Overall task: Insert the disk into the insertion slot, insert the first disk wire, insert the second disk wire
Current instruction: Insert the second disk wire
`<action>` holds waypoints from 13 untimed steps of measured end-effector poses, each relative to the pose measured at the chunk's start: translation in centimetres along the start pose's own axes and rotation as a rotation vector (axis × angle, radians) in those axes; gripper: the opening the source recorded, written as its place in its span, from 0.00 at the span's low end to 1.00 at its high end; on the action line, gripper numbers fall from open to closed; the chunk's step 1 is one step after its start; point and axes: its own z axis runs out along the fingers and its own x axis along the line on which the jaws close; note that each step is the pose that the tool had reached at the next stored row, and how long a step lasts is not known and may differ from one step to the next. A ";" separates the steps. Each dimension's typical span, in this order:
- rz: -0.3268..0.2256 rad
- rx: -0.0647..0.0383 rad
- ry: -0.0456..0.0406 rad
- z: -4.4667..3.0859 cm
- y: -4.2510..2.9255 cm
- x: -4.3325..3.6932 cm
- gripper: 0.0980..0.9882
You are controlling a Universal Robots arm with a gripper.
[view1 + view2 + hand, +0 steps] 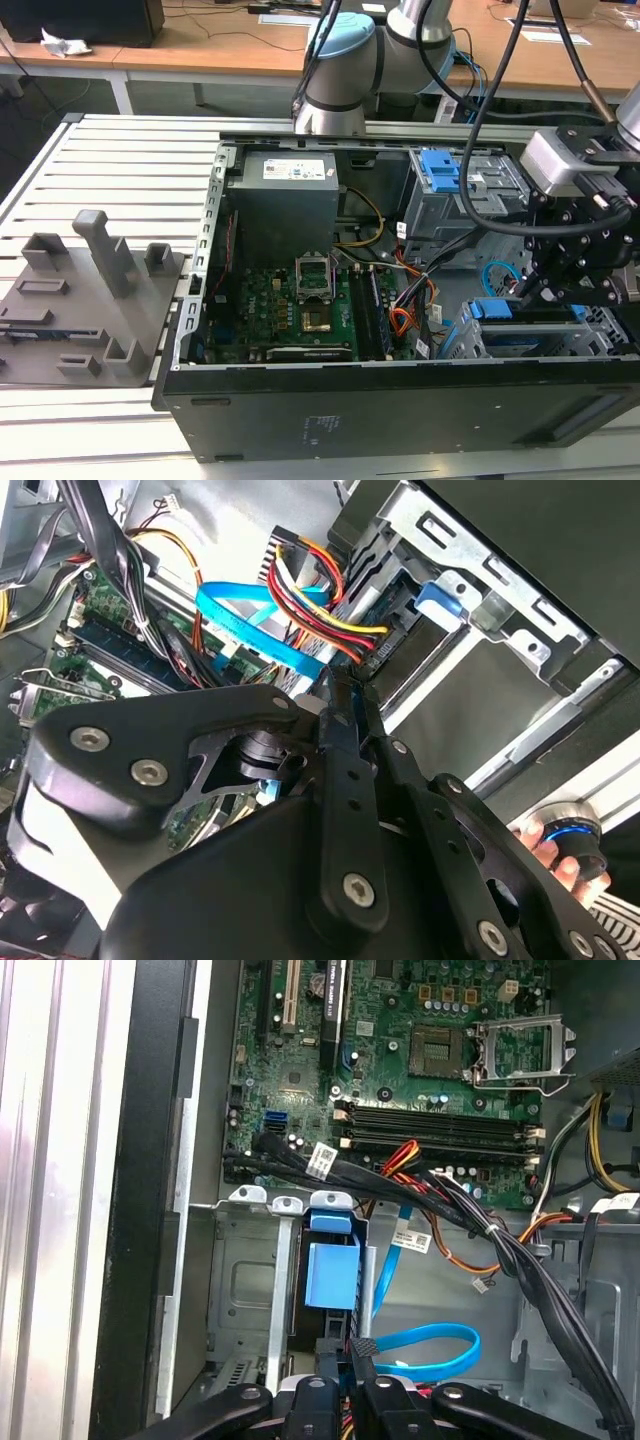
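The disk [332,1275], in its bright blue carrier, sits inside the silver insertion slot [240,1280] at the case's front corner, on the exterior view's right [490,310]. My gripper [345,685] is shut, with a dark plug between its fingers. Its tips hang just behind the disk's rear end [360,1345], low inside the case [530,290]. A red, yellow and black wire bundle [320,590] runs to the dark plug right at the tips. The second disk wire [245,620], a thin light-blue cable, loops beside the gripper [430,1352].
The green motherboard [290,310], the power supply [285,195] and a taller grey cage with blue tabs [445,185] are in the open case. Black cable bundles [520,1260] cross near the slot. A grey fixture tray [85,300] lies outside on the slatted table. Fingers of a hand [560,858] show by a blue-ringed knob.
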 end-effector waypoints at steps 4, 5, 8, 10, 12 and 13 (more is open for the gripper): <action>0.000 0.000 0.0000 0.06 0.00 0.00 0.16; 0.000 0.000 0.0000 -0.02 0.00 0.00 0.16; 0.000 0.000 0.0012 -1.07 0.07 -0.01 0.16; 0.000 0.000 0.0021 -2.39 0.15 -0.02 0.16; 0.000 0.000 0.0024 -3.23 0.21 -0.03 0.16; 0.000 0.000 0.0023 -3.68 0.23 -0.04 0.16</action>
